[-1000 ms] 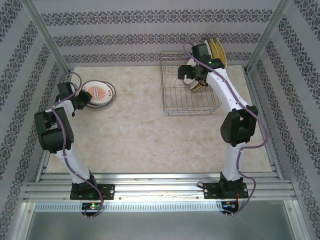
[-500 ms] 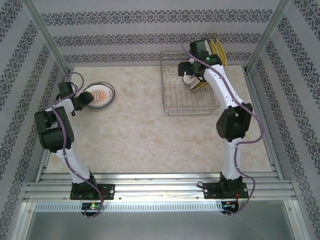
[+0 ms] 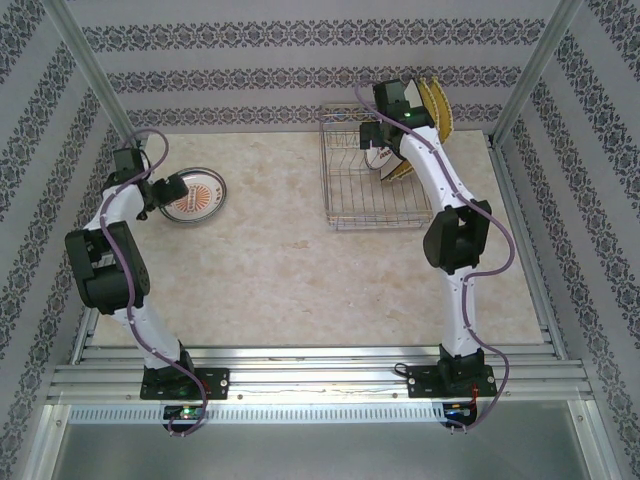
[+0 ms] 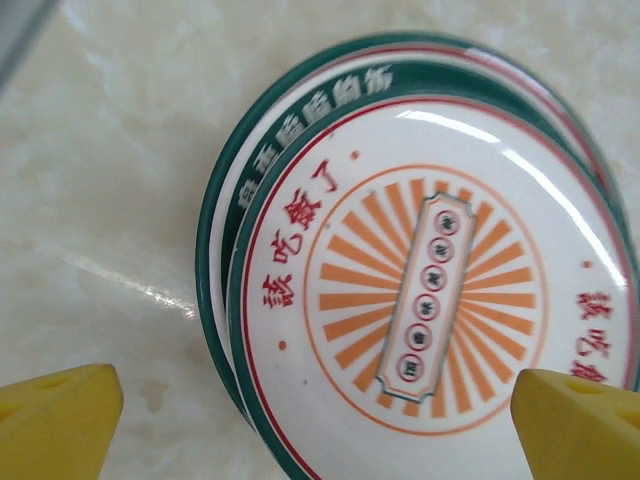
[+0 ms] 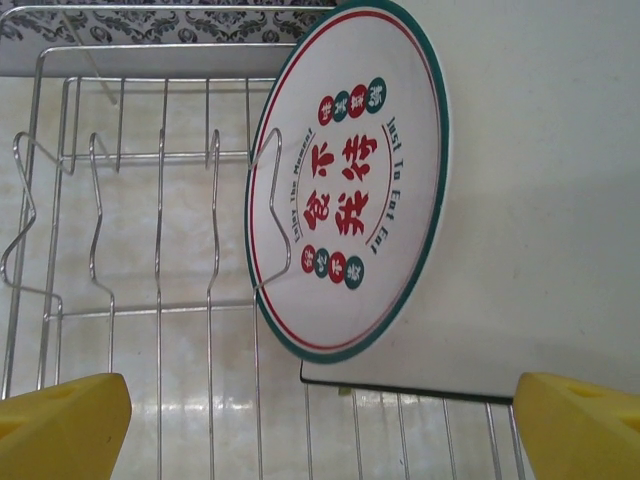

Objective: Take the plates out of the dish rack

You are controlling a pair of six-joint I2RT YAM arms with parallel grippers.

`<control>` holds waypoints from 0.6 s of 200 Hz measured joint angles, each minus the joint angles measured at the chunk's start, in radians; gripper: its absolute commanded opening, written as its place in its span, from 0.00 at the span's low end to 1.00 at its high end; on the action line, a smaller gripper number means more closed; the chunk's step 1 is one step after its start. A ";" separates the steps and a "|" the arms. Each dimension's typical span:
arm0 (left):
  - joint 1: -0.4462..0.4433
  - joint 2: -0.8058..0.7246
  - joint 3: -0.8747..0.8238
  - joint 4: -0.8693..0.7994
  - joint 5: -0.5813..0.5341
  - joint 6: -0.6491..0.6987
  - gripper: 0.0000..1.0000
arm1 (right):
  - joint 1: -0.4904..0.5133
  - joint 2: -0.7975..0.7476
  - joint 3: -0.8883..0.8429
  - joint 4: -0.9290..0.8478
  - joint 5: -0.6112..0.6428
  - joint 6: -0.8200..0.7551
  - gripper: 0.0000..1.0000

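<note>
Two round plates with green rims lie stacked on the table at the left (image 3: 197, 194). The top one (image 4: 430, 290) has an orange sunburst, and the lower one's rim (image 4: 290, 115) shows behind it. My left gripper (image 3: 168, 192) (image 4: 320, 430) hangs open just above the stack's near edge, holding nothing. The dish rack (image 3: 352, 190) (image 5: 160, 200) stands at the back right. In it a round plate with red characters (image 5: 350, 180) (image 3: 380, 160) leans on a divider, with a plain white square plate (image 5: 530, 200) behind it and yellow plates (image 3: 436, 105) further back. My right gripper (image 3: 377, 140) (image 5: 320, 430) is open above the rack.
The marble tabletop (image 3: 290, 270) stretches between the stack and the rack. Patterned walls and metal posts (image 3: 90, 70) close in the back and sides. The rack's left slots (image 5: 60, 230) hold nothing.
My left gripper has opened and let go of the top round plate, then drawn back from the stack. The right arm has reached further toward the rack's back.
</note>
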 measured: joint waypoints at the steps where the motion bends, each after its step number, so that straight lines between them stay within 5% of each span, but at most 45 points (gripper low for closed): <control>1: -0.003 -0.002 0.005 -0.005 -0.005 0.002 1.00 | 0.000 0.002 0.001 0.000 0.000 0.000 0.98; 120: -0.249 0.091 0.407 -0.458 -0.130 0.157 1.00 | 0.000 0.220 0.254 0.034 0.065 0.024 0.98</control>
